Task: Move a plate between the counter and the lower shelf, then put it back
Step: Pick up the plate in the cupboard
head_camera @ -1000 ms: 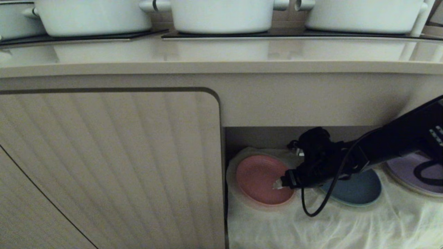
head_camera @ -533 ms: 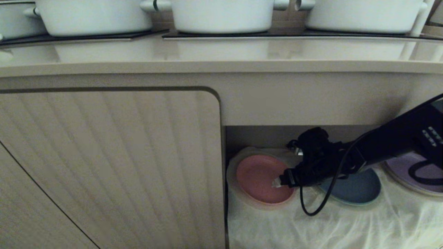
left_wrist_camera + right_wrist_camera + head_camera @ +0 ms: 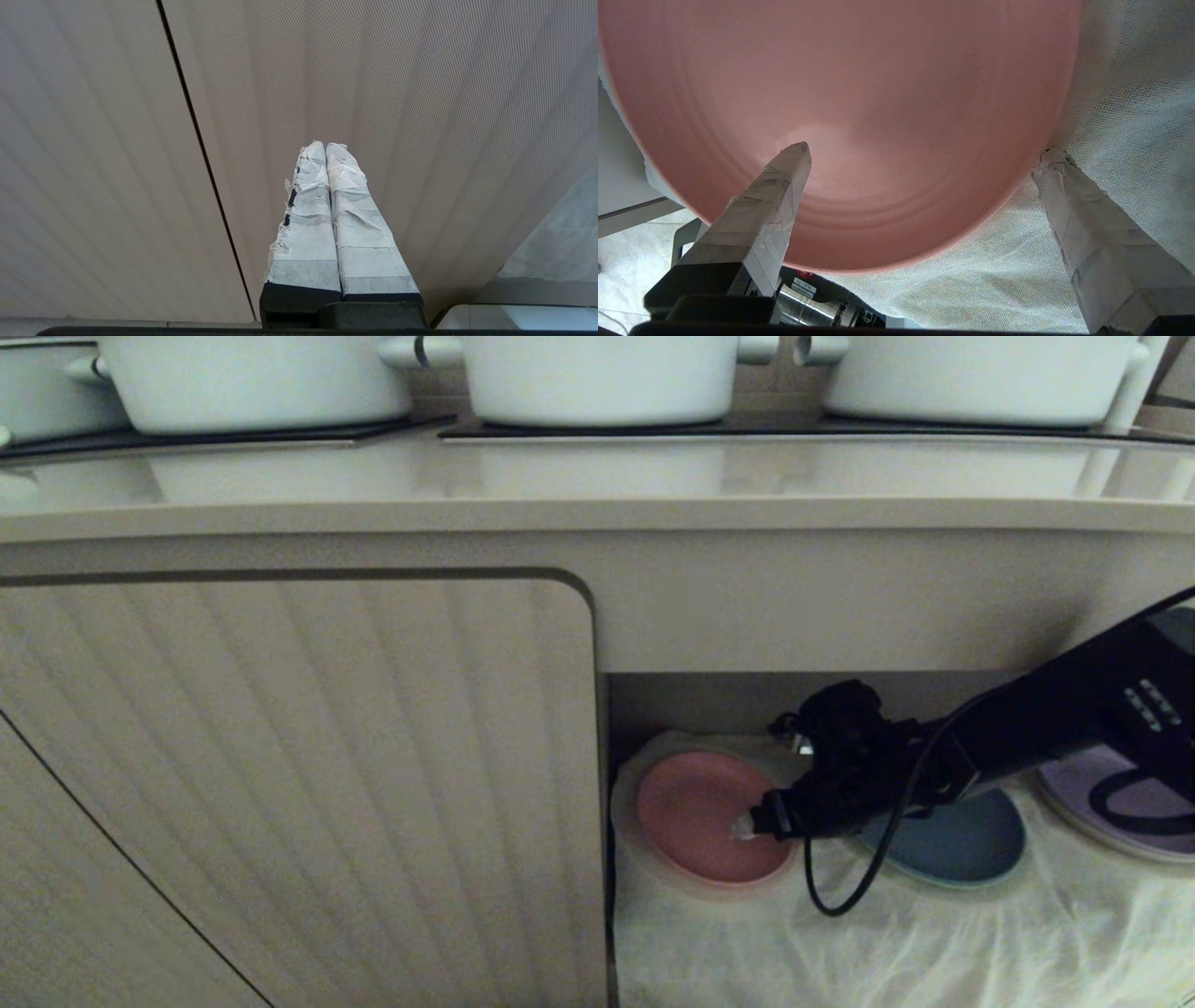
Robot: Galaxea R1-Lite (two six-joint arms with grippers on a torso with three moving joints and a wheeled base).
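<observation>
Pink plate [image 3: 700, 812] lies flat on the cloth at the lower shelf's [image 3: 840, 952] left end. Right gripper [image 3: 920, 154] fingers spread wide, one finger [image 3: 784, 172] over the plate, the other beside its rim. Left gripper [image 3: 325, 148] fingers pressed together, empty, facing a cabinet door [image 3: 420, 93].

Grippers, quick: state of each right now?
Left gripper: shut, holding nothing, in front of the cabinet door.
Right gripper: open, straddling the rim of the pink plate on the lower shelf, not gripping it.
</observation>
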